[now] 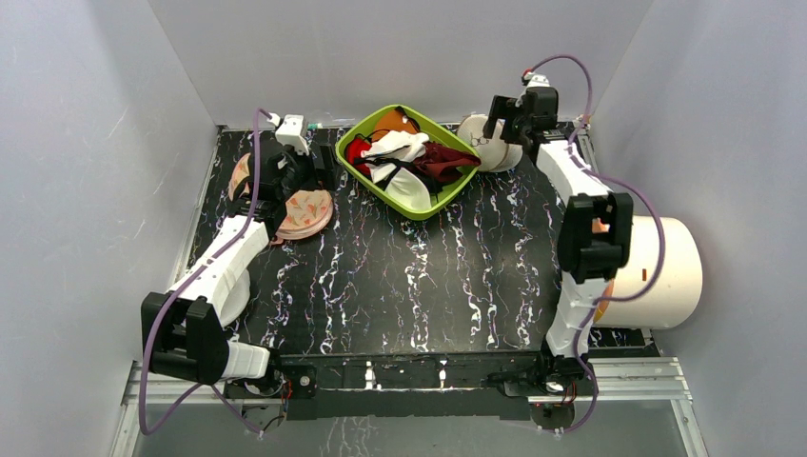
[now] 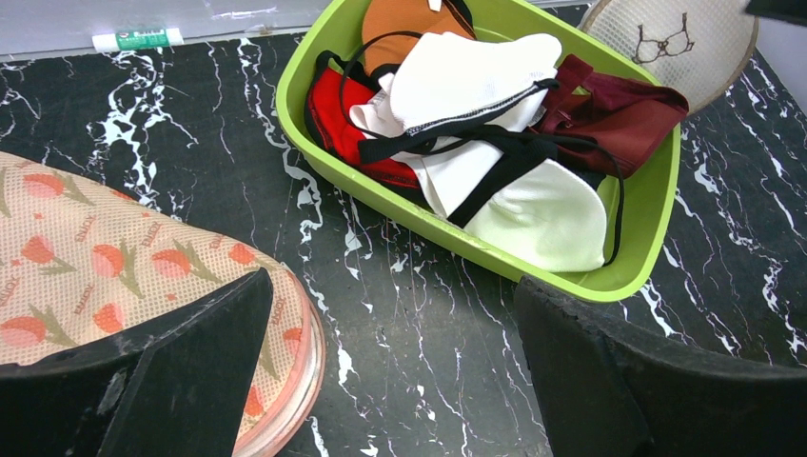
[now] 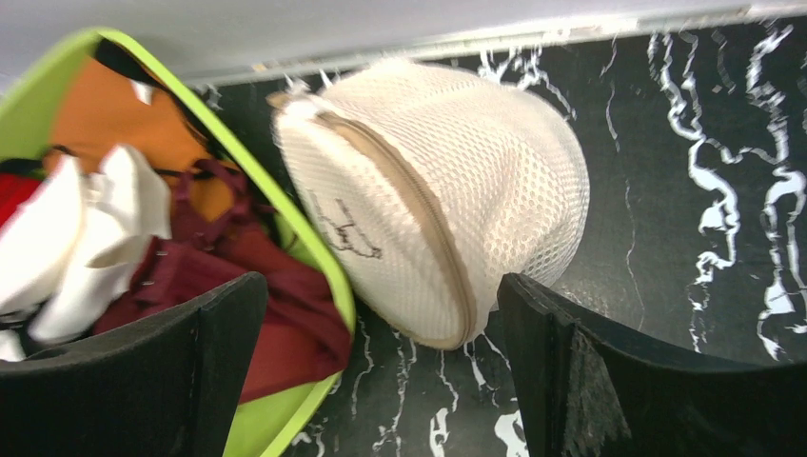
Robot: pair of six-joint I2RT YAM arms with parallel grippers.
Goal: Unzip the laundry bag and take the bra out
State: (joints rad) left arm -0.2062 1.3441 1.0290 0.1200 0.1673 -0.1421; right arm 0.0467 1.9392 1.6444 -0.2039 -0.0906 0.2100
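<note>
Closest to you, the left arm's base (image 1: 299, 384) sits at the near edge of the surface (image 1: 419, 286), well in front of the green basket (image 2: 655, 205) and off to its left. Follow that arm up and you find the left pincer (image 2: 392, 286), fingers spread wide with nothing between them. It hangs over the peach printed case (image 2: 95, 248) just left of the basket. That case is not your target, so this arm looks parked out of the way.

The basket itself is heaped with garments (image 2: 466, 86) in white, red, orange and maroon, and it is probably where anything you take out should go.

Leaning on the basket's right outer wall is the laundry bag (image 3: 447, 181). It is cream mesh, tipped up on its edge so that its tan zip (image 3: 419, 219) faces the right wrist camera. The zip looks fully closed, and the mesh hides whatever is inside. The right pincer (image 3: 381, 281) hovers in front of the bag, fingers apart and not touching it. It seems lined up to find the zip pull, which you cannot pick out from here. Unzipping has not yet begun.
</note>
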